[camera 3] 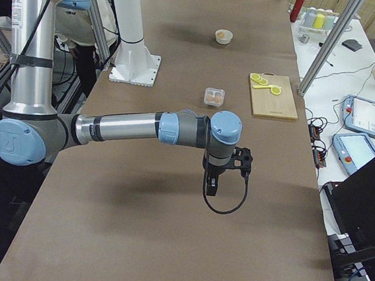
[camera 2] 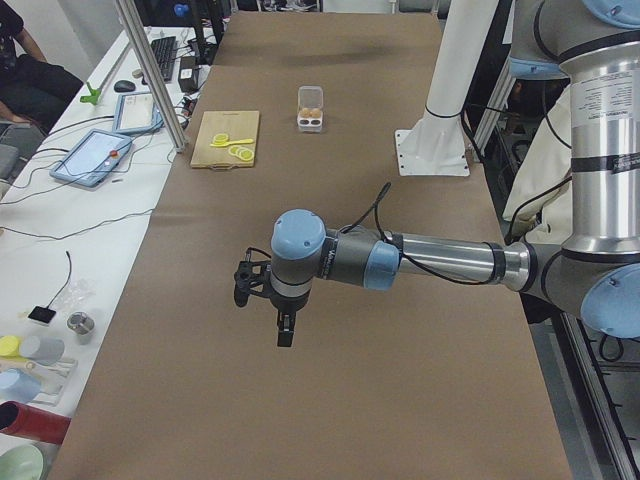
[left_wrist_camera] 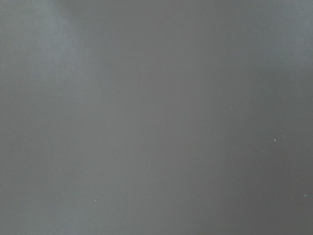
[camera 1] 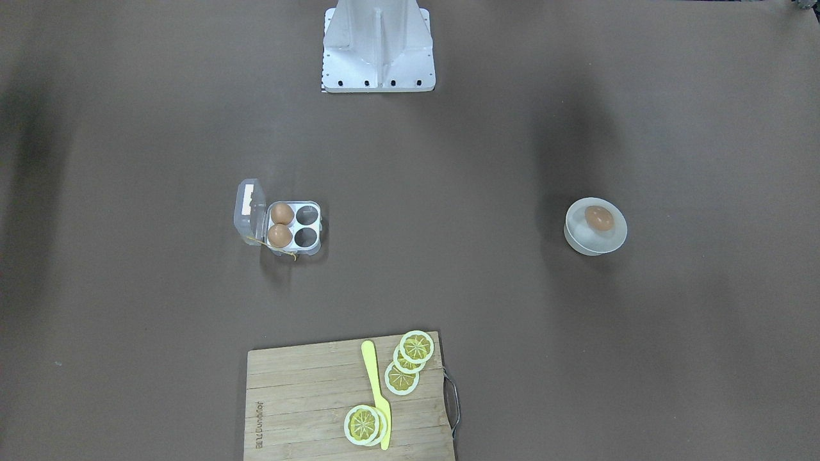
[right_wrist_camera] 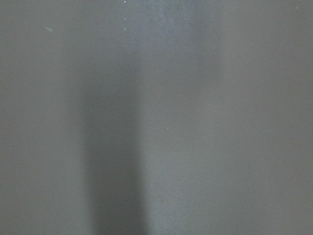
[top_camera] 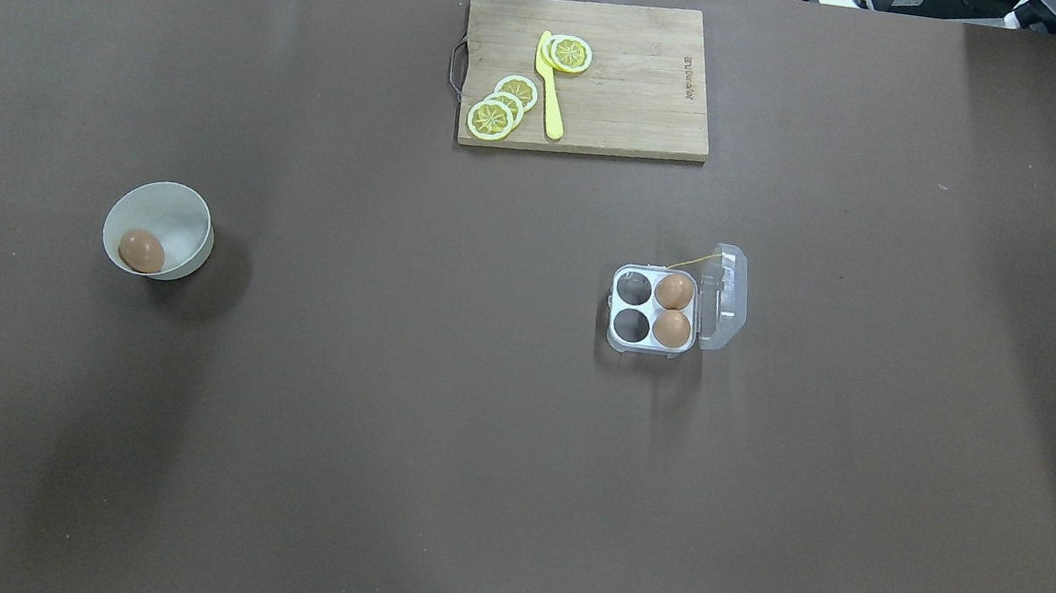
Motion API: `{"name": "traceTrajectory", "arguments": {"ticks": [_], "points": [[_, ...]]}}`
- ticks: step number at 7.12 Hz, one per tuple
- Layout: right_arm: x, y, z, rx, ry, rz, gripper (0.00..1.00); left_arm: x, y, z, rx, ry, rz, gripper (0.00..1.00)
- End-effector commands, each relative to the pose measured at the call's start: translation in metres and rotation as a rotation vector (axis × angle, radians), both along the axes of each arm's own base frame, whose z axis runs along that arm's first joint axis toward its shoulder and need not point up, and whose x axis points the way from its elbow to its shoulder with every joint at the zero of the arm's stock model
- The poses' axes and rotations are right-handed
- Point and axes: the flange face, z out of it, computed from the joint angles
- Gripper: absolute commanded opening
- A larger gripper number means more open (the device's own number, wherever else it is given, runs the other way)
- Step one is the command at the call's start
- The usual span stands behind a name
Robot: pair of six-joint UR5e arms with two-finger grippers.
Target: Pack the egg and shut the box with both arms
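Note:
The egg (top_camera: 142,250) lies in a round white bowl (top_camera: 186,212) on the table's left half; it also shows in the front-facing view (camera 1: 598,218). The box (top_camera: 635,343) stands open on the right half, with two brown eggs in the cups nearest its lid (top_camera: 728,296) and two cups empty. It shows in the front-facing view too (camera 1: 307,250). My left gripper (camera 2: 284,335) shows only in the exterior left view, high above bare table. My right gripper (camera 3: 210,186) shows only in the exterior right view. I cannot tell whether either is open or shut.
A wooden cutting board (top_camera: 633,98) with lemon slices (top_camera: 500,112) and a yellow knife (top_camera: 550,88) lies at the far middle edge. The white base plate (camera 1: 378,70) stands at the robot's side. Both wrist views show only brown table.

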Motion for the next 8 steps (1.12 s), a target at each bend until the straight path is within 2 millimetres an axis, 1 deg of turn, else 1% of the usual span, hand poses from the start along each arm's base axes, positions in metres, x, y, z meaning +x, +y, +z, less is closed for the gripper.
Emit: {"name": "traceTrajectory", "arguments": {"ticks": [1, 2, 3, 4, 6, 7, 8], "points": [[0.000, 0.000, 0.001, -0.003, 0.000, 0.000, 1.00, 0.006, -0.013, -0.012, 0.028, 0.001, 0.014, 0.98], [0.000, 0.000, 0.002, -0.004, 0.000, 0.000, 1.00, 0.006, -0.028, -0.030, 0.064, 0.002, 0.015, 0.98], [0.000, 0.000, 0.000, -0.001, -0.004, -0.001, 1.00, 0.008, -0.030, -0.032, 0.061, 0.020, 0.018, 0.98], [-0.001, 0.001, 0.001, -0.001, -0.009, -0.001, 1.00, 0.025, -0.033, -0.034, 0.060, 0.048, 0.055, 0.98], [-0.001, 0.001, 0.002, -0.004, -0.009, -0.001, 1.00, 0.025, -0.029, -0.029, 0.050, 0.045, 0.056, 0.97], [-0.001, 0.002, 0.001, -0.004, -0.011, 0.000, 1.00, 0.026, -0.033, -0.034, 0.042, 0.052, 0.042, 0.97], [-0.001, 0.002, 0.001, -0.004, -0.011, 0.000, 1.00, 0.051, -0.047, -0.056, -0.014, 0.083, -0.010, 0.97]]}}
